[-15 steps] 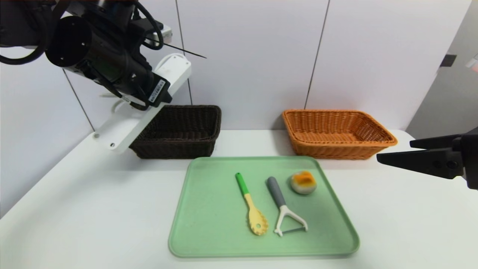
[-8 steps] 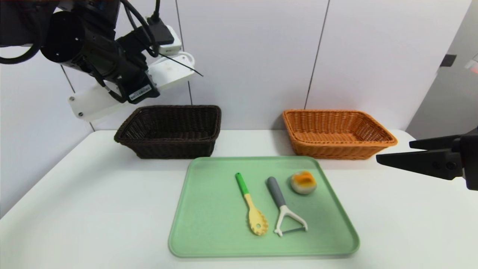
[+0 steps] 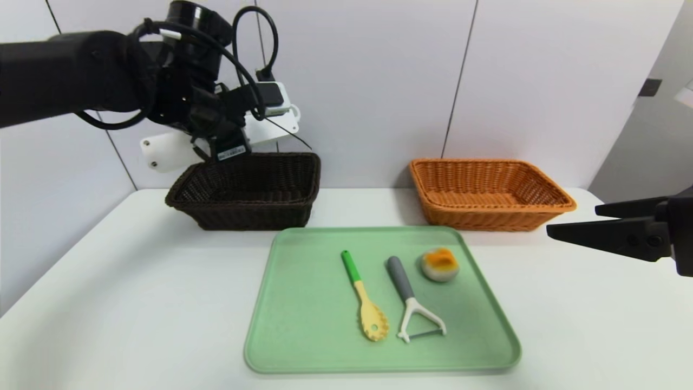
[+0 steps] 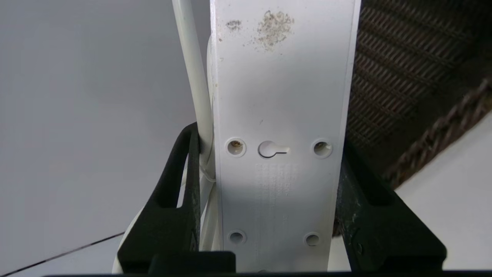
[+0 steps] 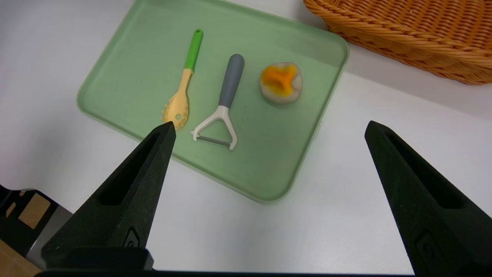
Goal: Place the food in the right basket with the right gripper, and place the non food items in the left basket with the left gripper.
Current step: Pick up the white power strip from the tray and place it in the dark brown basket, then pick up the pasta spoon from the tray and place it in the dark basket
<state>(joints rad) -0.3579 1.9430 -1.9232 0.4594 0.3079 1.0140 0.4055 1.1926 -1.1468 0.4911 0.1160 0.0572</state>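
My left gripper is clamped on the power strip; I should centre it over the dark basket, lower, then release.

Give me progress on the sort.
Nothing visibly binned yet; both baskets look empty from the head view. In hand: left tool grips a white power strip over the dark basket. Left: spoon, peeler, food piece on the tray. Right tool open, idle.
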